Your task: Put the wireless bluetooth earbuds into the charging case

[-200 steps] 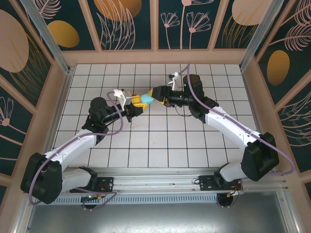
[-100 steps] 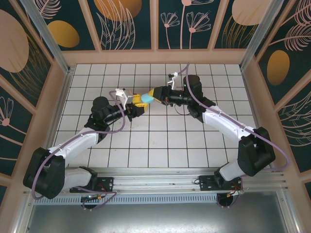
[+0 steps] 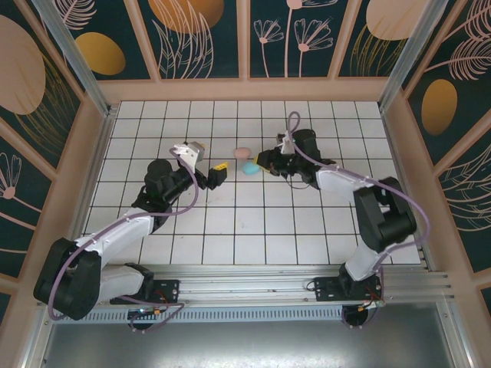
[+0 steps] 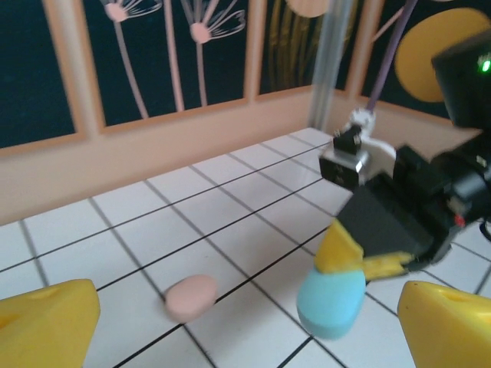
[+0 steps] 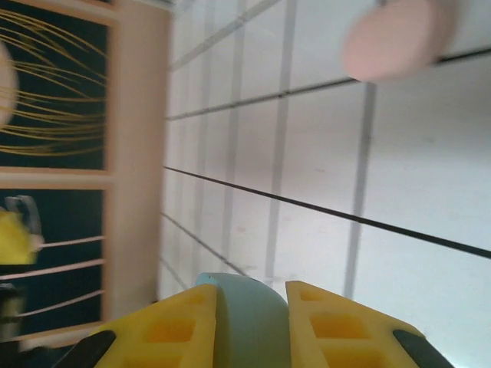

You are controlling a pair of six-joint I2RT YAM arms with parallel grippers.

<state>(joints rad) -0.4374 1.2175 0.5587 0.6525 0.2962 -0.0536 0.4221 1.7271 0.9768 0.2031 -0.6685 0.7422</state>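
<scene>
You're looking at a smooth matt teal plastic case (image 4: pixel 331 299), a matt pink plastic case (image 4: pixel 190 297), smooth white floor tiles (image 4: pixel 192 218), matt yellow plastic fingers (image 4: pixel 46 322), bare metal rail (image 3: pixel 253 272)

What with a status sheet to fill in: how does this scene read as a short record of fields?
left gripper: open, holding nothing
right gripper: shut on teal case
pink case: lying on tiled table, beside the teal case, touched by neither gripper
</scene>
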